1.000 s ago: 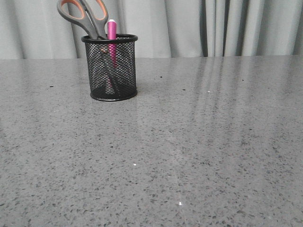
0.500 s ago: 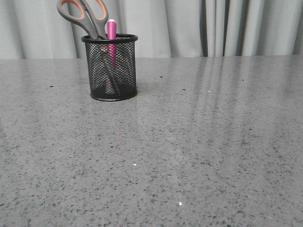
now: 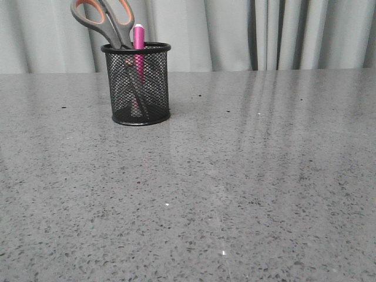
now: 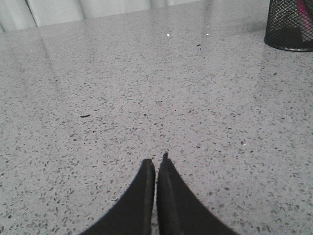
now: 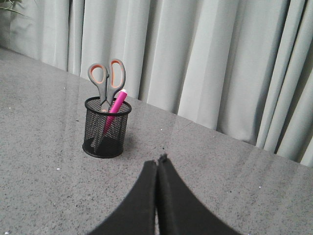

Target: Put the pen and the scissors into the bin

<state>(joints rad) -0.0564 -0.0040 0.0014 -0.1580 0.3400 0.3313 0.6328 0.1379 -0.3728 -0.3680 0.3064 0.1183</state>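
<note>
Well apart from both closed pincers [image 4: 156,164] [image 5: 157,164], scissors [image 3: 104,19] and pen [image 3: 138,36] upright inside bin [image 3: 140,82].

Likely lab or staged test room, not home. Grey speckled stone-look bench [image 3: 247,176] fills front view, bare but for few dark specks. Pale grey pleated curtain [image 3: 235,32] closes off whole back, 10 to 2 o'clock. Sole office touch: black mesh bin [image 3: 137,85] at 11 o'clock holding scissors [image 3: 106,17] and pen [image 3: 138,36].
</note>
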